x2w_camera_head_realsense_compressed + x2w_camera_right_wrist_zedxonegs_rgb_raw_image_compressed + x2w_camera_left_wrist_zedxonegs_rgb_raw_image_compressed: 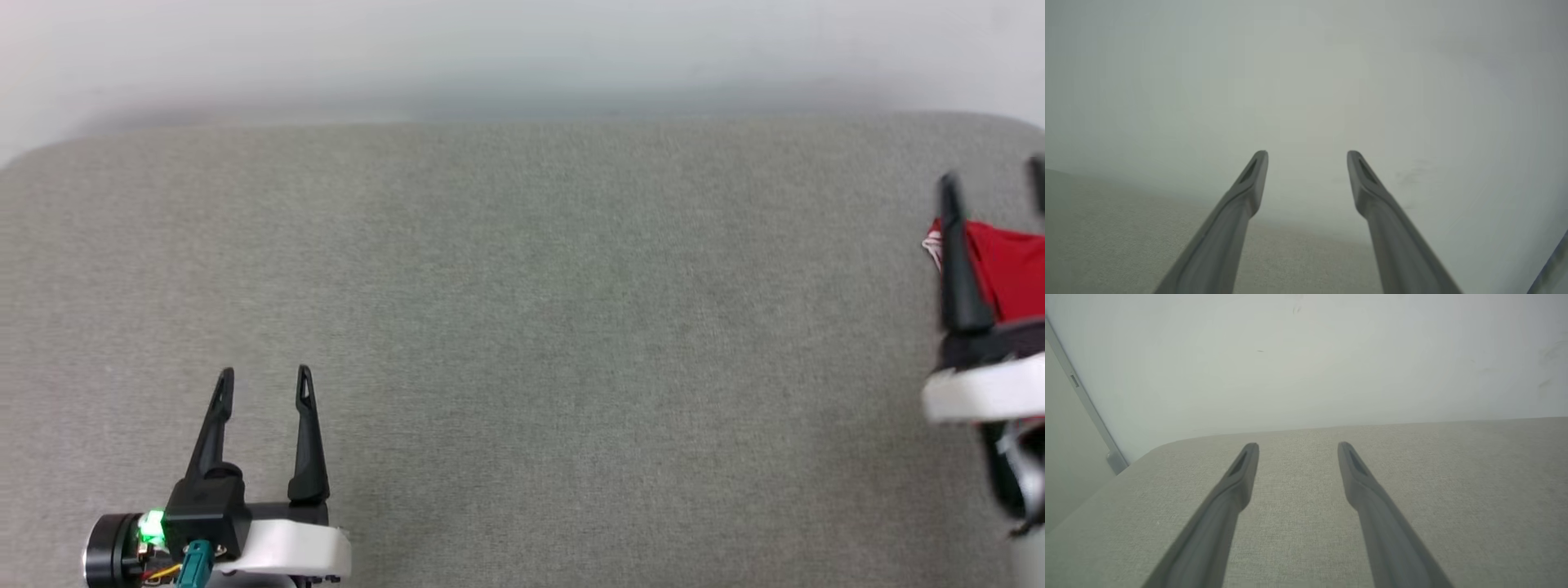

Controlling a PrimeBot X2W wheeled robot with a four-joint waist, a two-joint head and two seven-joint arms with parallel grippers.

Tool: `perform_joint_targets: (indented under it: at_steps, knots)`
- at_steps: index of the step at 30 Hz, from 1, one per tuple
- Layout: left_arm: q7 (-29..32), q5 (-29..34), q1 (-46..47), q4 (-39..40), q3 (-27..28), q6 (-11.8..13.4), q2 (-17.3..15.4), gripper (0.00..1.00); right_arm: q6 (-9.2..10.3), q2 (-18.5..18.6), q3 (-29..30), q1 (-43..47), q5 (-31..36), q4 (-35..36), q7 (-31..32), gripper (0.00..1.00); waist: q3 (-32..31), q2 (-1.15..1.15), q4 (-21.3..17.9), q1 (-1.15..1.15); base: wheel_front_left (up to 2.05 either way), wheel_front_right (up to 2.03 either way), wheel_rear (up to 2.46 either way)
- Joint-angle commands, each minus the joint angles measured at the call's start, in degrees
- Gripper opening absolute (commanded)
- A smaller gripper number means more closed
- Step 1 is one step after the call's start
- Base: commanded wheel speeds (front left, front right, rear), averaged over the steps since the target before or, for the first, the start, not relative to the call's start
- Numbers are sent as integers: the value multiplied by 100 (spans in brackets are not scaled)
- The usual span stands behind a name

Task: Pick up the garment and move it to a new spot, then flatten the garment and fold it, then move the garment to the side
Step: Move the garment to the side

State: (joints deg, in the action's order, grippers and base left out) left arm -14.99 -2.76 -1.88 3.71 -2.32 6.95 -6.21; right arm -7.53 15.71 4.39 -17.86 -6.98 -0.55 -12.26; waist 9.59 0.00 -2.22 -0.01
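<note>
The garment [1011,269] is a red bunch of cloth with a bit of white striped trim at its left. It lies at the far right of the grey padded surface [522,327] and is cut off by the picture's edge. My right gripper [992,173] stands over it, open, one dark finger [957,261] crossing the cloth's left side. In the right wrist view that gripper [1307,152] has nothing between its fingers and faces the pale wall. My left gripper [265,374] rests open at the lower left, far from the garment, and in the left wrist view it [1298,445] is empty.
A pale wall [522,49] runs along the surface's far edge. The surface has rounded far corners [1155,447]. A grey vertical strip [1090,408] runs down the wall past the left corner.
</note>
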Motion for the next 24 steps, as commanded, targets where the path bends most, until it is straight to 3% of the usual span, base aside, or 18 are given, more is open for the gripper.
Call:
perform_joint_targets:
  at_steps: [1, 15, 24]
  knots:
    - [-25, -16, -61, -40, 21, -28, 23, 100, 9, -83, -109, 221, 76, 24, -48, 100, -181, 0, 123, 1, 0, 0, 0]
    - [-25, -42, -471, -496, 8, -249, 46, 100, 10, -789, -174, 1622, -1, -208, -207, 100, -934, 0, 326, 1, 0, 0, 0]
    - [-25, -125, -576, -630, 58, -401, 69, 100, 10, -1115, -126, 2227, 66, -40, -249, 100, -1061, 0, 340, 1, 0, 0, 0]
